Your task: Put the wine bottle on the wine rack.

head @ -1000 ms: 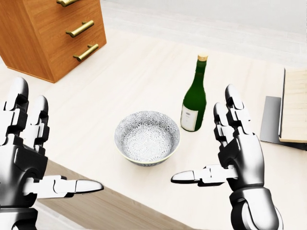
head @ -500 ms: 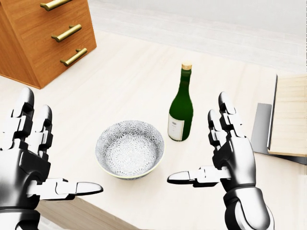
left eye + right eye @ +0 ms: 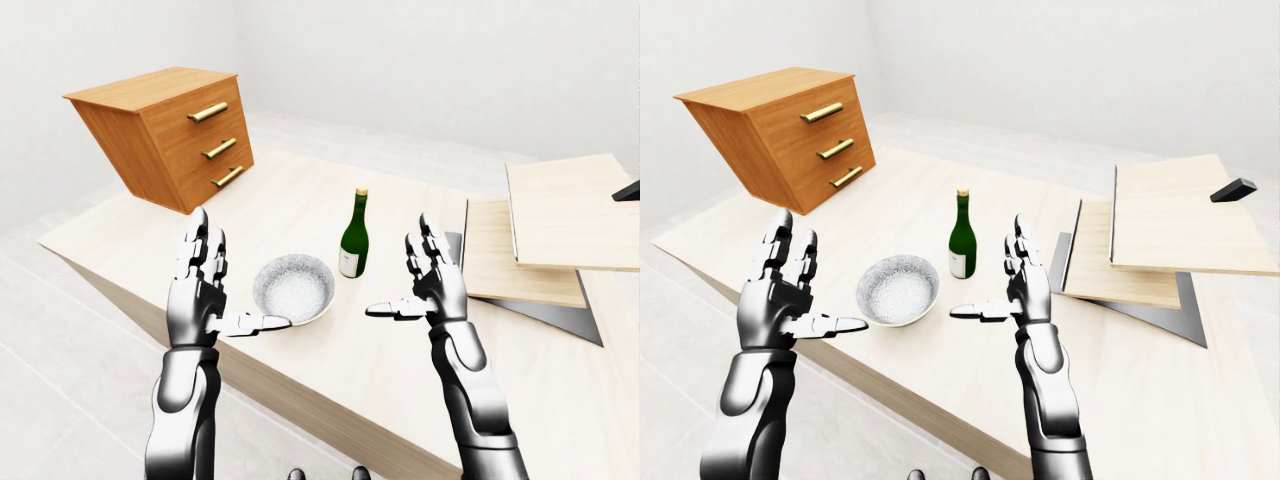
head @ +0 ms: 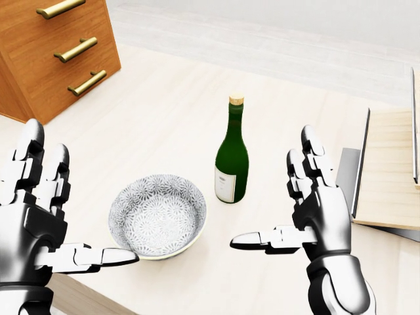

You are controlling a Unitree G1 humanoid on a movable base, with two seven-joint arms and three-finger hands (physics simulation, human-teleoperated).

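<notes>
Both arms raised, forearms near vertical in eye views. Left hand [image 4: 33, 216] upright, palm turned inward, two fingers [image 4: 29, 147] extended up, thumb [image 4: 88, 256] pointing right toward bowl [image 4: 157, 215], tip just at bowl rim in head view. Nothing in grasp. Right hand [image 4: 315, 207] upright to right of bowl, fingers straight up and spread, thumb pointing left toward bowl, apart from it. Nothing in grasp. Hands roughly level, bowl between them.

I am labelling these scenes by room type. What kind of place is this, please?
Probably a bare simulated room with a home-like tabletop. A wine bottle and a patterned bowl stand on a pale wooden table, beside a wooden drawer chest with brass handles.
</notes>
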